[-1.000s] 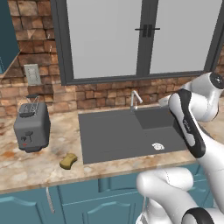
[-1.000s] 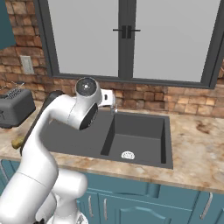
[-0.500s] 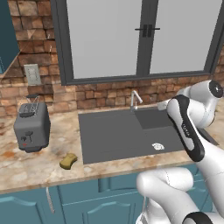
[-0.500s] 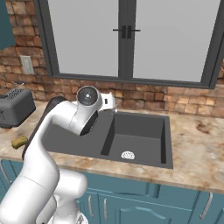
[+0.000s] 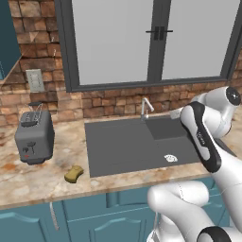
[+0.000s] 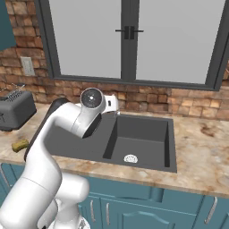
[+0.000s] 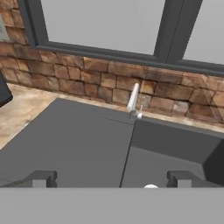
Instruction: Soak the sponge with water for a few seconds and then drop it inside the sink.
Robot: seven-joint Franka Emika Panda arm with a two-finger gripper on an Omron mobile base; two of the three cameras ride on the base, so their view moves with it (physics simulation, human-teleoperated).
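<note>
Gripper: in the hand view the gripper stands with its two dark finger tips wide apart at 6 o'clock of the frame, nothing between them; it hangs above the sink and looks toward the faucet.
Sponge: the mustard-yellow sponge lies flat on the marble counter, just off the sink's left front corner, at about 8 o'clock from the basin's middle in the left base view; in the right base view it shows at the far left, partly behind the arm. It is well apart from the gripper.
Sink: the dark grey sink is recessed in the counter, with the white round drain at about 4 o'clock of the basin in the left base view.
Toaster: the grey toaster stands upright on the counter at 11 o'clock from the sponge, near it but not touching.
Faucet: the slim silver faucet rises at the sink's back edge, at 12 o'clock from the gripper in the hand view.
Wall: the brick wall runs behind the faucet, under the dark-framed window.
</note>
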